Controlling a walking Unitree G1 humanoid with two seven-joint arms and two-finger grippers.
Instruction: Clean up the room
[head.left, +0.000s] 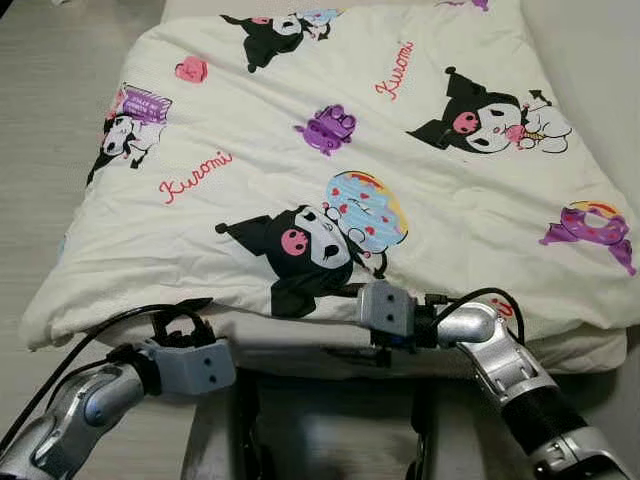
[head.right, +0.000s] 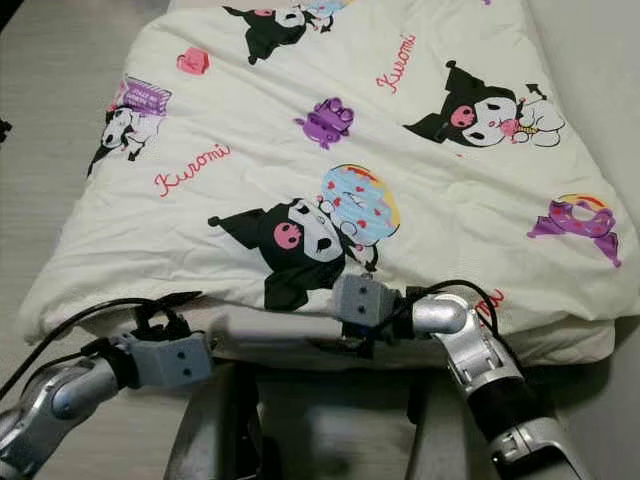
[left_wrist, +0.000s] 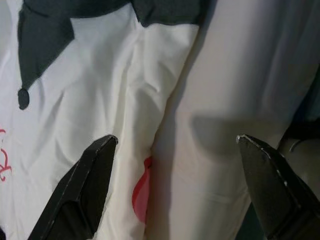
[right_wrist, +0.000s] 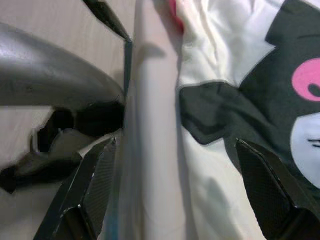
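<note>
A cream quilt printed with black cartoon figures and red "Kuromi" lettering lies spread over a bed. Its near edge hangs over the pale mattress side. My right gripper is open at that edge, below the black figure; one finger lies on top of the quilt. My left gripper is open too, facing the quilt's hem and the pale mattress side with nothing pinched. Its wrist sits low at the bed's near left corner.
Pale wood floor runs along the bed's left side. A bare strip of mattress shows at the far right. My own grey legs stand close against the bed's near edge. Black cables loop off both wrists.
</note>
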